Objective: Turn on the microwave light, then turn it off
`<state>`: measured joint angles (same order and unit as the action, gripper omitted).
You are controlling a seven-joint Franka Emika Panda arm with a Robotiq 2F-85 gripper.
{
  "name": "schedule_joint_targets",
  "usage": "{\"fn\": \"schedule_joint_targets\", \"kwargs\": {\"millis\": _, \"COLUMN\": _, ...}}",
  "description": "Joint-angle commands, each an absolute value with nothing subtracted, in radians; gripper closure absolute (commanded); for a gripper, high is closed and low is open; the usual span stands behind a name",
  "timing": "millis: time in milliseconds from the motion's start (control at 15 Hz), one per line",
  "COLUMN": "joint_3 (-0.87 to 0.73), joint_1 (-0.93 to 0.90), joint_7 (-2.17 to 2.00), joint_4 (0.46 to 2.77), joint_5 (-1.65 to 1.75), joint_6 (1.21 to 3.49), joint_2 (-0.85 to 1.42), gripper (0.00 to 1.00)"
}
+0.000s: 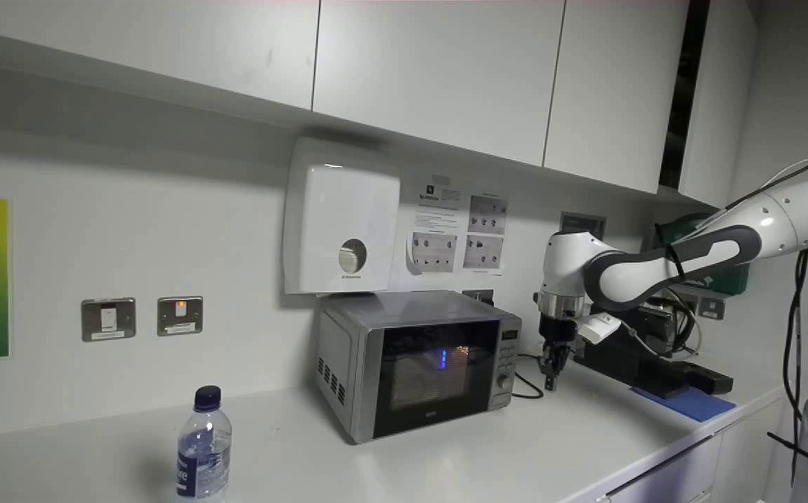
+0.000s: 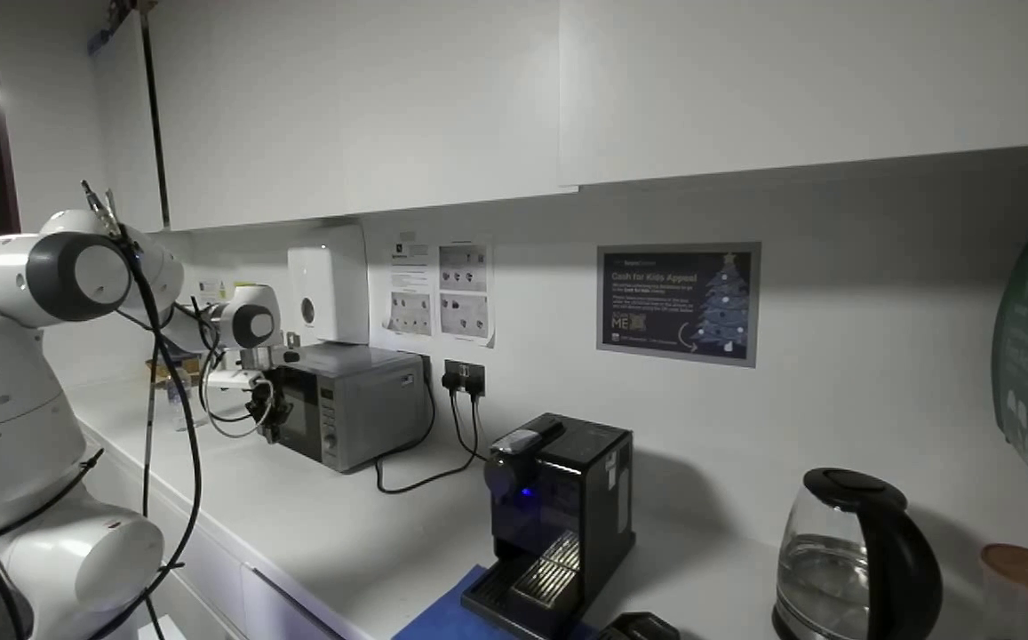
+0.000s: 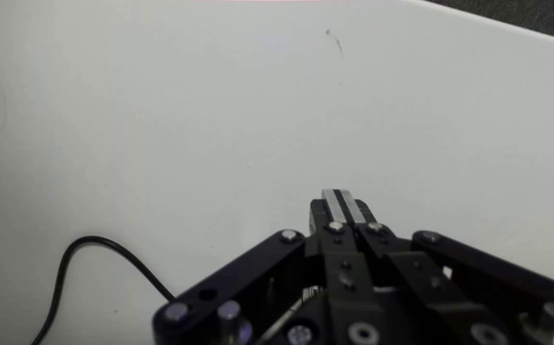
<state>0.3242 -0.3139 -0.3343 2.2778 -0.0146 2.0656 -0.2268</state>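
Observation:
The silver-grey microwave (image 1: 410,305) stands on the counter with its dark glass door shut. It also shows in an exterior view (image 2: 380,404). Its control strip (image 1: 506,363) has a dark display, buttons and a round knob. The door window shows a blue spot and paler patches. I cannot tell whether these are reflections or inside light. My gripper (image 1: 550,383) points down beside the strip, apart from it, above the counter. In an exterior view the gripper (image 2: 270,436) overlaps the microwave's front. In the wrist view the gripper (image 3: 341,194) is shut with nothing between its fingertips; the microwave is hardly visible there.
A black cable (image 3: 99,239) lies on the counter near the gripper. A black coffee machine (image 2: 558,507) on a blue mat and a kettle (image 2: 860,560) stand along the counter. A bottle (image 1: 204,447) stands on the microwave's far side. Cabinets (image 1: 438,70) hang above.

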Motion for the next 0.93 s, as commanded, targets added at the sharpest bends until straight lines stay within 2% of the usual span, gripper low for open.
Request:
{"fn": "schedule_joint_targets", "kwargs": {"millis": 0, "joint_3": 0.344, "joint_1": -0.306, "joint_7": -0.363, "joint_4": 2.248, "joint_5": -0.009, "joint_6": 1.952, "joint_2": -0.261, "gripper": 1.00}}
{"fn": "schedule_joint_targets", "kwargs": {"millis": 867, "joint_3": 0.438, "joint_1": -0.301, "joint_7": -0.595, "joint_4": 2.271, "joint_5": 0.027, "joint_6": 1.903, "joint_2": -0.409, "gripper": 1.00}}
